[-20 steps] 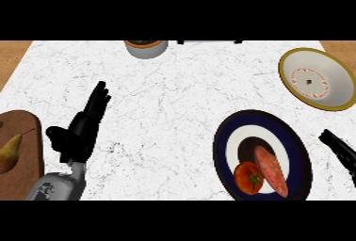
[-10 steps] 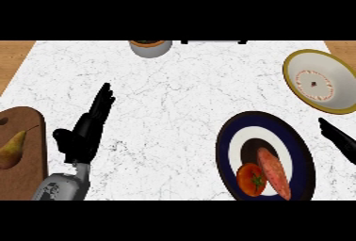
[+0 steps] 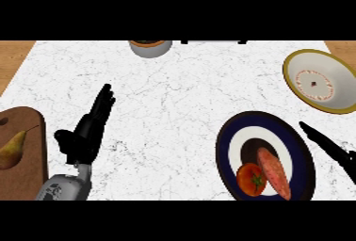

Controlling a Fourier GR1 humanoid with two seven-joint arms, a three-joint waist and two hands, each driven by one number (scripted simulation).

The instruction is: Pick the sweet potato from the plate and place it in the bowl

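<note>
An orange-pink sweet potato (image 3: 275, 173) lies on a dark blue plate (image 3: 228, 141) with a white centre, at the lower right. A red tomato (image 3: 251, 179) sits against its left side. The cream bowl (image 3: 320, 80) stands at the upper right, beyond the plate. My right hand (image 3: 329, 145) shows at the right edge, fingers straight and open, its tips just past the plate's right rim and clear of the sweet potato. My left hand (image 3: 87, 130) rests open at the lower left, fingers pointing up.
A wooden cutting board (image 3: 28, 160) with a pear (image 3: 12, 148) lies at the left edge. A small grey cup (image 3: 150, 47) stands at the counter's far edge, top centre. White marble counter spreads between my hands.
My right hand has moved further into view, up and left along the plate's right rim. The whole scene has shifted slightly in the view. My left hand stays as it was.
</note>
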